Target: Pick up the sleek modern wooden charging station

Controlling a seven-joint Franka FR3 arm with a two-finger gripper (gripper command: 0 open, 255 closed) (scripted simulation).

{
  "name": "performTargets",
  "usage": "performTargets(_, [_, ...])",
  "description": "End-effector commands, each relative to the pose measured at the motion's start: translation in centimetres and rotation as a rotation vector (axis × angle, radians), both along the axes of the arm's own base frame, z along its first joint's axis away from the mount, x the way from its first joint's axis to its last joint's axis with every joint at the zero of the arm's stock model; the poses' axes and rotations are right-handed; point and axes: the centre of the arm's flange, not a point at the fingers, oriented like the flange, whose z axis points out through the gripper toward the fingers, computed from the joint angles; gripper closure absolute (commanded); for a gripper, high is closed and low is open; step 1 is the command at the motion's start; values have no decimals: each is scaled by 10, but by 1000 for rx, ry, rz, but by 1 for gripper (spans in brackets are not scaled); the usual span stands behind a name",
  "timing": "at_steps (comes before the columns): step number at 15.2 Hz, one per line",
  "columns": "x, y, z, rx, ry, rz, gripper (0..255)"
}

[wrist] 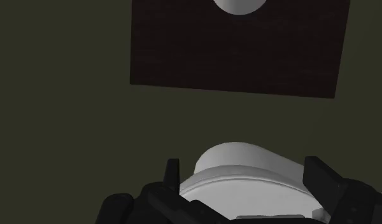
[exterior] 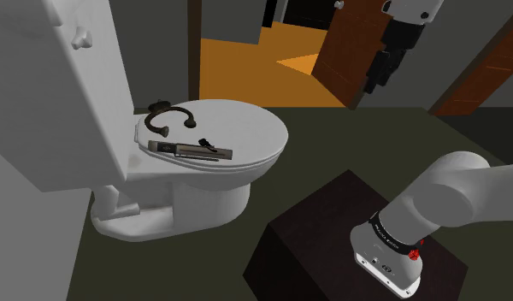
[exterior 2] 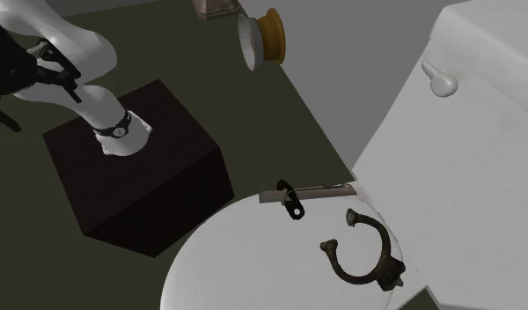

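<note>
Flat brown bar-shaped charging station (exterior: pixel 191 150) is lying on the white toilet lid (exterior: pixel 255 128), just beside a dark horseshoe-shaped piece (exterior: pixel 167 120). All-black gripper (exterior: pixel 372 84) is hanging well apart, fingers spread, gripping nothing.

no readable text, labels, brands or numbers anywhere, faint pale marks on the arm's dark base ring (exterior: pixel 392 238), possibly lettering, too small to read

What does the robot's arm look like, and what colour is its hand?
The arm is white, thick and rounded like a bent tube. A dark ring with tiny white marks and a small red dot circles one joint. Its hand is all black, with two blocky fingers.
</note>
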Motion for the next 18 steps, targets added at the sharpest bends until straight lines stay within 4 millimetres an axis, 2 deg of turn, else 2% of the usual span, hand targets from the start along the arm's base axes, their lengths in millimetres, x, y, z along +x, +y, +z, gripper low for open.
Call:
performTargets(1, [0, 0, 0, 0, 0, 0, 0])
performTargets(9, [84, 17, -63, 96, 32, 143, 0])
performTargets(18, [172, 58, -133, 204, 68, 303, 0])
